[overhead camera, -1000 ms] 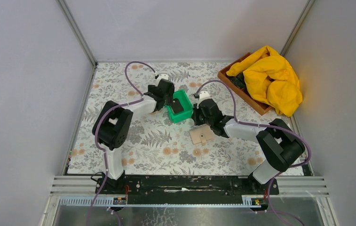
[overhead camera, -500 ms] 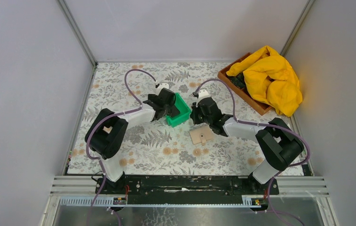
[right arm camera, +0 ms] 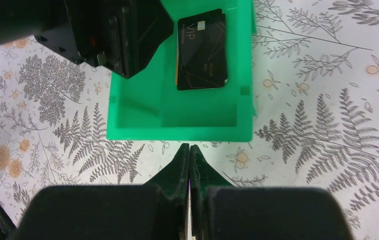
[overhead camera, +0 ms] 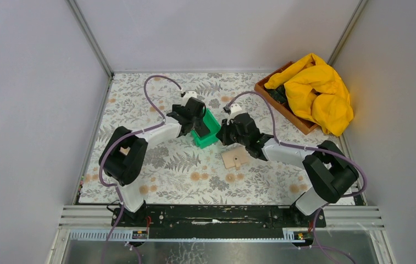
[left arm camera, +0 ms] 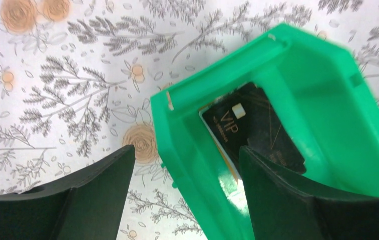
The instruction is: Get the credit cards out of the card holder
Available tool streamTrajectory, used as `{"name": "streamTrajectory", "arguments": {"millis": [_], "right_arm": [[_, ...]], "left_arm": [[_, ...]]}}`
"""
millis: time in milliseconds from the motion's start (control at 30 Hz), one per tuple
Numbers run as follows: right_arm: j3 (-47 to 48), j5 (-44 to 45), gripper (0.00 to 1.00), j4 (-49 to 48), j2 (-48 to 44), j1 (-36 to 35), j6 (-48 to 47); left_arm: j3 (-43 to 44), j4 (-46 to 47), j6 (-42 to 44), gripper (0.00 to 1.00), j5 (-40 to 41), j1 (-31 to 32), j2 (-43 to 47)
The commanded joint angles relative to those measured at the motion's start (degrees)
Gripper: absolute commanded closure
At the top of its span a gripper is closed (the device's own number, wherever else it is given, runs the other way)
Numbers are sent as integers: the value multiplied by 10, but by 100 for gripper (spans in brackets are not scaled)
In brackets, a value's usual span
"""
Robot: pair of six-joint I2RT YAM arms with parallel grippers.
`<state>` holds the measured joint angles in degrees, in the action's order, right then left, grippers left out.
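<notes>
Top view: the tan card holder [overhead camera: 236, 158] lies on the table by the right gripper [overhead camera: 223, 133]. Left wrist: the left gripper [left arm camera: 184, 156] gapes wide astride the green bin [left arm camera: 322, 125], holding nothing; the credit cards [left arm camera: 255, 131] lie inside. Right wrist: its fingers are pinched together, empty.

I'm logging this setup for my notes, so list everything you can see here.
bin: one, green, middle of the table
cards: at least two, black on top, paler edge beneath, inside the bin
card holder: one, tan, flat on the table, nearer the arms than the bin
wooden tray: one, brown, far right corner
cloth: one, yellow, heaped over the tray
table: one, white floral cover
left gripper: one, black, open, a finger either side of the bin's wall
right gripper: one, black, shut, empty, just outside the bin
</notes>
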<state>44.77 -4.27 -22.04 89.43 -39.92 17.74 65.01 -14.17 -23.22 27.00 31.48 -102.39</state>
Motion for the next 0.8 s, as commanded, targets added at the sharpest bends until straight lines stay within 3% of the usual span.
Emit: {"name": "streamTrajectory", "arguments": {"millis": [0,267,767], "right_arm": [[73,-14,100,0,31,-19,6],[209,21,100,121,123,-25,-25],[311,157,100,256,183,-25,-29]], "left_arm": [[35,-8,18,17,12,-16,-1],[31,1,15,17,11,-42,-7],[7,-2,15,17,19,-52,-20]]}}
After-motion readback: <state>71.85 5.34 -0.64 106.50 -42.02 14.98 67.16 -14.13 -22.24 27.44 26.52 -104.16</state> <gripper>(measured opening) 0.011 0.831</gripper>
